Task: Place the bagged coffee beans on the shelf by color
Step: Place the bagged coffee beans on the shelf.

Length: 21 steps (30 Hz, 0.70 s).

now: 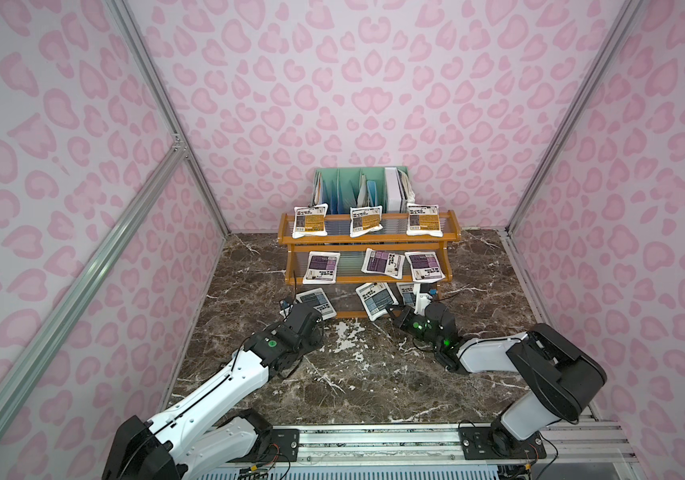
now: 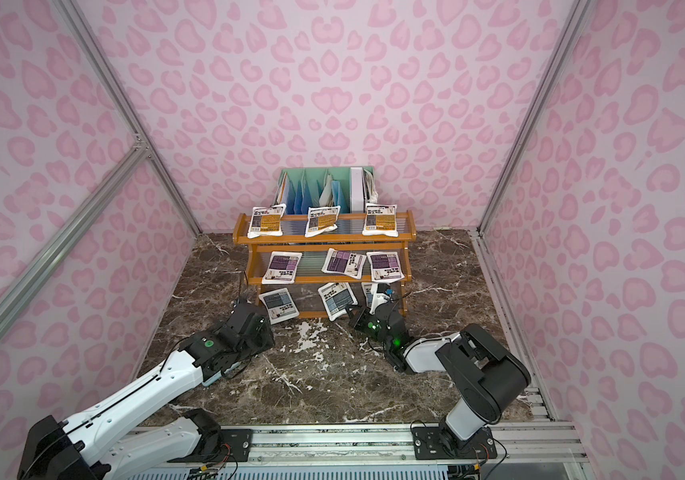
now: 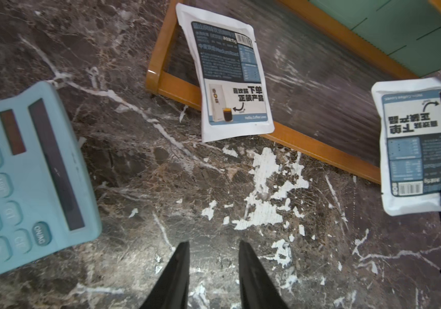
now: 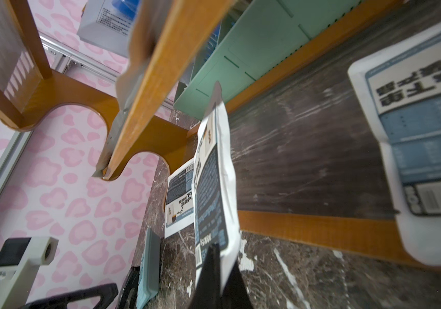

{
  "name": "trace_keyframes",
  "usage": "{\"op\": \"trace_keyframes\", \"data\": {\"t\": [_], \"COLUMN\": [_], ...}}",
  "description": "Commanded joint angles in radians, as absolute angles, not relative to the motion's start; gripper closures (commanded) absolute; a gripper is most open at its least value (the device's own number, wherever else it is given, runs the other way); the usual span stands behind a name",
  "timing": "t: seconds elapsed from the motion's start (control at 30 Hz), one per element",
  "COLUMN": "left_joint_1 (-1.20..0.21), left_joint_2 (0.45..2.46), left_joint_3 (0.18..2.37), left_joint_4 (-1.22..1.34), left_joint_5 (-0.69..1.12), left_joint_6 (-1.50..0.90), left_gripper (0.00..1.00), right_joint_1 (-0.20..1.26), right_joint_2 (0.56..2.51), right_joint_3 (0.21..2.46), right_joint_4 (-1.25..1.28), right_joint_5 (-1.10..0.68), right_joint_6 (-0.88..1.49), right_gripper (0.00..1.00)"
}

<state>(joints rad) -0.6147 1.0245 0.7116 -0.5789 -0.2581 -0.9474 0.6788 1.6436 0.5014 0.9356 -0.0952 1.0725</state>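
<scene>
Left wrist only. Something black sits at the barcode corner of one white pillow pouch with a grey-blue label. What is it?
Observer: The right gripper; its jaws are shut on that grey-blue pouch.
Operator: Any more grey-blue ones?
Observer: Yes, a third grey-blue pouch lies on the bottom tier of the orange-brown wooden rack, lapping over its front rail.
Operator: Upper tiers?
Observer: Three orange-label pouches on top, three purple-label pouches on the middle tier.
</scene>
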Motion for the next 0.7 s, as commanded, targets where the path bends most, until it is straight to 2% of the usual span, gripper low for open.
{"op": "trace_keyframes", "data": {"t": [0.0,0.27,0.43,0.53,0.67], "left_joint_1": [-0.612,-0.604,-0.601,-0.602,-0.602], "left_joint_2": [1.007,1.005,1.021,1.034,1.043], "left_joint_3": [0.716,0.730,0.738,0.739,0.734], "left_joint_4": [-0.644,-0.671,-0.668,-0.660,-0.658], "left_joint_5": [-0.313,-0.304,-0.301,-0.299,-0.320], "left_joint_6": [-0.956,-0.945,-0.945,-0.951,-0.975], "left_gripper": [0.64,0.64,0.64,0.64,0.64], "right_joint_1": [0.681,0.684,0.698,0.701,0.703], "right_joint_2": [1.702,1.849,1.855,1.820,1.745], "right_joint_3": [0.540,0.660,0.650,0.613,0.591], "right_joint_4": [1.024,1.055,1.043,1.008,0.871], "right_joint_5": [-0.049,-0.053,-0.070,-0.077,-0.114], "right_joint_6": [1.110,1.157,1.198,1.207,1.160], "right_gripper": [1.00,0.98,0.69,0.58,0.50]}}
